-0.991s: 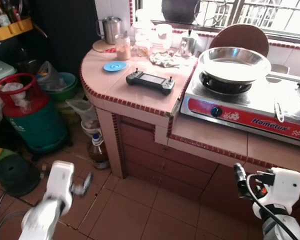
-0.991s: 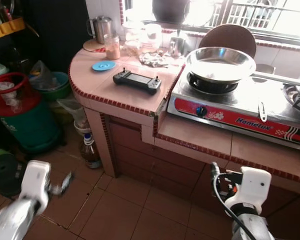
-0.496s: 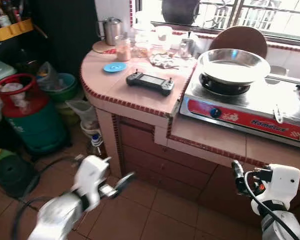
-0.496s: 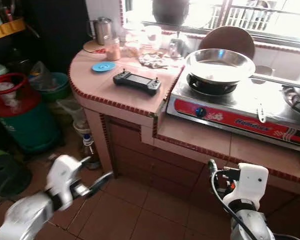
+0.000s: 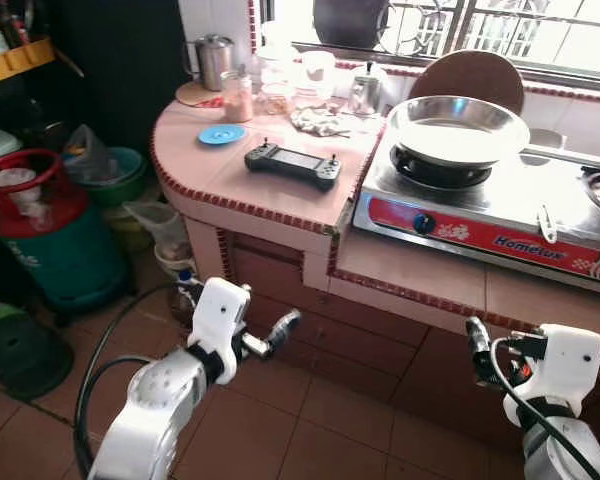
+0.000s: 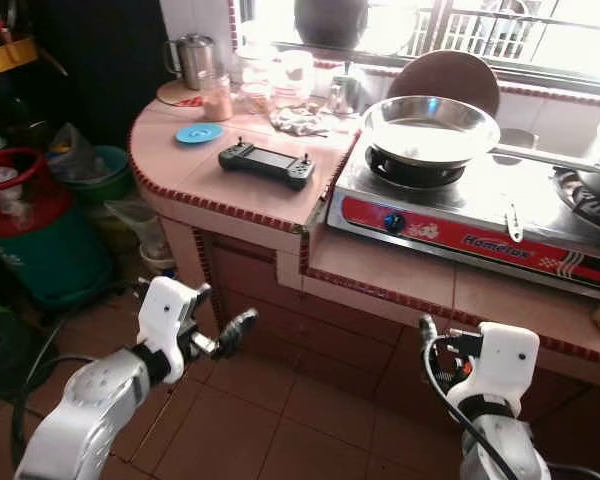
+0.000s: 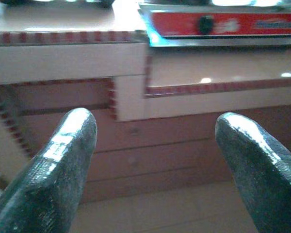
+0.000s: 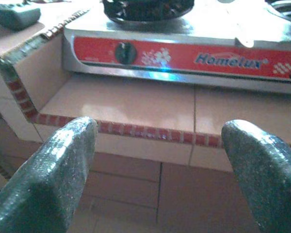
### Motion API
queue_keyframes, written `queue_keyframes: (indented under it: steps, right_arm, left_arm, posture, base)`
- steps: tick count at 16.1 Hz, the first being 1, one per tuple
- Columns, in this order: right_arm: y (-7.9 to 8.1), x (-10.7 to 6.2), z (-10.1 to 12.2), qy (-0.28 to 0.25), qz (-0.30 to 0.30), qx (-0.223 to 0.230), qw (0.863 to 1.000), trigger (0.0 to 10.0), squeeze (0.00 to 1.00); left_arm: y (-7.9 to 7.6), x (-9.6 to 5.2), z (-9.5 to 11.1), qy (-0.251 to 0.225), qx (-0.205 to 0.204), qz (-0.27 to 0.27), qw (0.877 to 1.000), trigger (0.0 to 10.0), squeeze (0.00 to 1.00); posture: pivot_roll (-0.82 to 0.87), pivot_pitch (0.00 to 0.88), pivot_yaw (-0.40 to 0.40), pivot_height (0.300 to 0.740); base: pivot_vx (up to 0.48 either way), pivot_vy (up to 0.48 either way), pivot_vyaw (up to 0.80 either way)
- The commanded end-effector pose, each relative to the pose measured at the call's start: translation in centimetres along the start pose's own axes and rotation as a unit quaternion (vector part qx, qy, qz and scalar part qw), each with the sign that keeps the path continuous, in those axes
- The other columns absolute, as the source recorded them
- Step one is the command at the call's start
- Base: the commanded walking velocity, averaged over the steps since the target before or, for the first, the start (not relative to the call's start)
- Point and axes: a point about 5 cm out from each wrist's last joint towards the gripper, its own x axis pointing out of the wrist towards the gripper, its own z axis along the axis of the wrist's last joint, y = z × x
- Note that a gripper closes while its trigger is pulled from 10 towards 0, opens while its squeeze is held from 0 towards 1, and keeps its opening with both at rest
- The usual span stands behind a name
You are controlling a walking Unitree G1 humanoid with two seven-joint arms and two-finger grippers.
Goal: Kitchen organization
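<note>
Tiled counter [image 5: 280, 195] ahead: game controller [image 5: 293, 164] near its front edge, steel pan [image 5: 460, 128] on Homelux stove [image 5: 480, 215]. Both arms slightly above counter level; my left gripper [image 5: 280, 330] and right gripper [image 5: 477, 352] gape wide, nothing held.

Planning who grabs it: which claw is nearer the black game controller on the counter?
Left. The left claw hangs slightly above counter level, roughly in front of the game controller. The right claw is in front of the stove, well off to the controller's right.
</note>
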Motion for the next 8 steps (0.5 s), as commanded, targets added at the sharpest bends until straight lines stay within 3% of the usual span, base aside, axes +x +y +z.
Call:
queue_keyframes:
  steps: [1,4,8]
  right_arm:
    - [-0.3,0.0,0.6,-0.010,-0.005,-0.003,1.000,10.0,0.00]
    - [-0.2,0.1,0.7,-0.011,-0.007,-0.001,1.000,10.0,0.00]
    - [0.0,0.7,1.0,-0.016,-0.006,0.000,1.000,10.0,0.00]
  left_arm:
    - [0.2,0.7,0.9,-0.011,0.031,0.023,0.999,10.0,0.00]
    - [-0.9,2.8,2.2,-0.035,0.060,0.039,0.997,10.0,0.00]
    - [-0.4,6.6,5.2,-0.077,0.048,0.105,0.990,10.0,0.00]
  posture:
    - [0.04,0.000,-0.026,0.740]
    - [0.02,0.000,-0.038,0.740]
    - [0.01,0.000,-0.047,0.740]
  base:
    - [0.000,0.000,0.00]
    - [0.000,0.000,0.00]
    - [0.000,0.000,0.00]
